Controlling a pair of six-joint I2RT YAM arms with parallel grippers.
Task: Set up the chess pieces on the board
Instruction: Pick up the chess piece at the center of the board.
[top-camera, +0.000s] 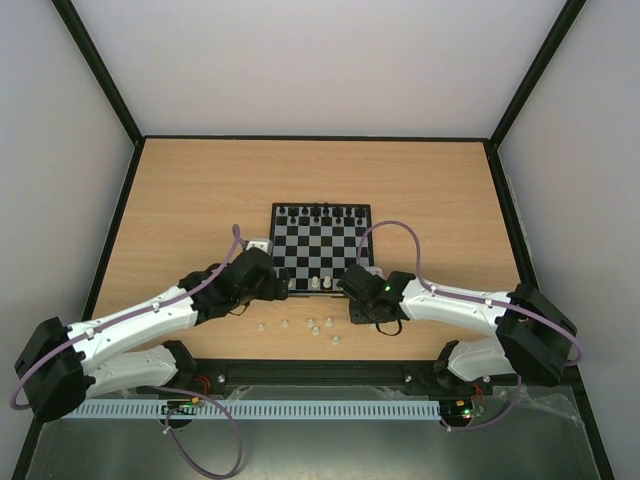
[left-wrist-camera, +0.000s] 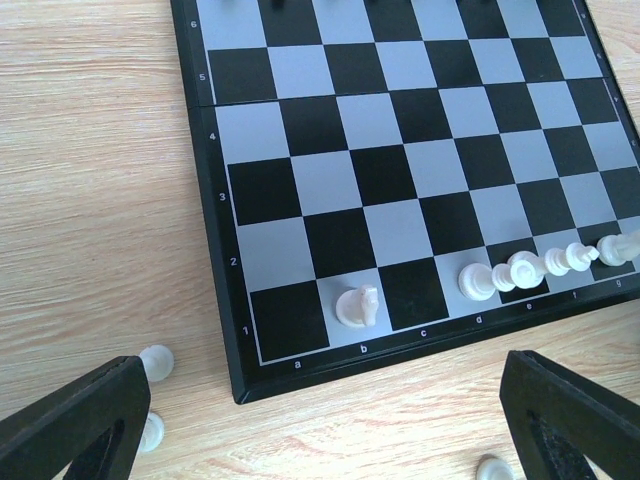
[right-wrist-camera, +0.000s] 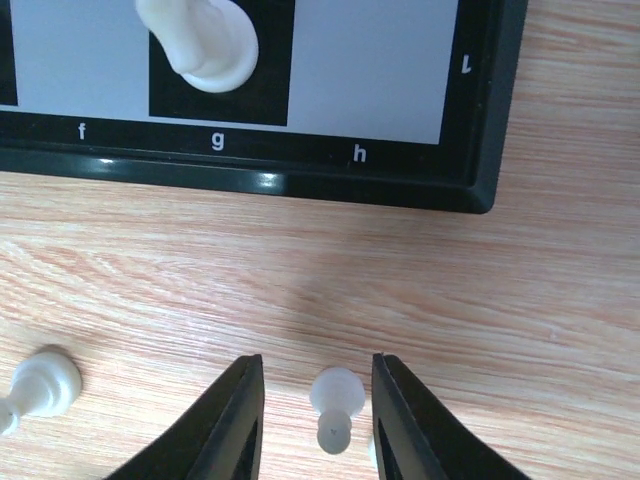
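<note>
**A:** Entry one, the piece nearest the jaws?

**B:** We list one white pawn (right-wrist-camera: 336, 392), on the table (right-wrist-camera: 520, 330) just off the board (right-wrist-camera: 300, 175), below the h file. Its long axis runs from the board toward the wrist. The broad rounded end faces the board and the narrow end faces the camera. We cannot tell head from foot.

**A:** Fingers?

**B:** On the right gripper (right-wrist-camera: 318, 366), the fingers (right-wrist-camera: 240, 430) stand either side of the pawn. One is almost touching it and the other has bare wood showing between, so we record it as released, not clenched. The left gripper (left-wrist-camera: 320, 440) is spread wide, near the board's a corner.

**A:** The rest of the set?

**B:** A white row (left-wrist-camera: 520, 270) stands on files d to g, with a knight (left-wrist-camera: 357, 305) on b1. A black row (top-camera: 320, 212) stands along the far edge, and we see it whole only from the top camera. Loose white pieces (top-camera: 312, 325) lie on the wood between the arms.

**A:** Where do the views differ?

**B:** From above, the right gripper's body hides the pawn, so only the right wrist camera shows it. That camera cuts off the g1 piece (right-wrist-camera: 200, 45) at the top edge. The left wrist view cuts off the far ranks
</note>
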